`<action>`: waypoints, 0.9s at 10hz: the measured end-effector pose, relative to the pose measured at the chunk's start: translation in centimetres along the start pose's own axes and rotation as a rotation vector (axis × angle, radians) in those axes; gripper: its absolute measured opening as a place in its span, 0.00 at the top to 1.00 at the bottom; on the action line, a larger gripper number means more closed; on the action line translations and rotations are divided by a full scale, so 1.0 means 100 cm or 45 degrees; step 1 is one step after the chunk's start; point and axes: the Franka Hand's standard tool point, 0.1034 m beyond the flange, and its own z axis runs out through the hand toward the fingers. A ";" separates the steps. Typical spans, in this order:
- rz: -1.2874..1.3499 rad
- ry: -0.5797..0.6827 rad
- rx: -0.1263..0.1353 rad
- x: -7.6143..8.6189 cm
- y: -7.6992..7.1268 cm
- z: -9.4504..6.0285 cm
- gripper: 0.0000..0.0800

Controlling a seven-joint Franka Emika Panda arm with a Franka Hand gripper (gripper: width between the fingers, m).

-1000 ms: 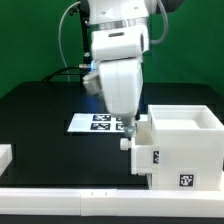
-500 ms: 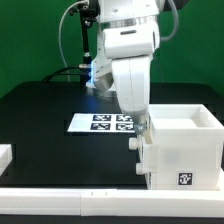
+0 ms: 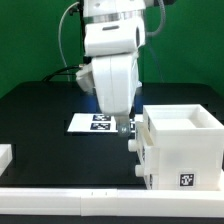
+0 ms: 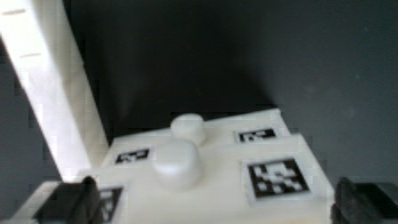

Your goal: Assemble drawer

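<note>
The white drawer (image 3: 180,150) stands at the exterior view's right, its hollow casing open on top, with tags on its faces. Two knobs (image 3: 134,144) stick out of its side that faces the exterior view's left. My gripper (image 3: 122,128) hangs just off that knob side, over the table, open and empty. In the wrist view the tray fronts (image 4: 214,165) with two knobs (image 4: 175,160) and several tags lie between my dark fingertips (image 4: 75,200), which stand wide apart. The gripper's midpoint (image 4: 221,208) is beside the tray front.
The marker board (image 3: 95,123) lies flat on the black table behind and beside my gripper. A long white border rail (image 3: 70,200) runs along the front edge and shows in the wrist view (image 4: 45,90). A small white part (image 3: 5,156) sits at the exterior view's far left.
My gripper swung toward the drawer's knob side, then drew back to the exterior view's left. The drawer sits slightly further to the right than one second ago.
</note>
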 end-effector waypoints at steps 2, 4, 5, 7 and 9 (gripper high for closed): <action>0.006 0.015 0.019 -0.002 0.004 0.013 0.19; 0.005 0.023 0.039 0.005 0.000 0.021 0.19; -0.004 0.029 0.038 0.015 -0.005 0.026 0.19; -0.027 0.035 0.012 0.025 -0.011 0.031 0.19; -0.023 0.034 0.008 0.022 -0.013 0.034 0.19</action>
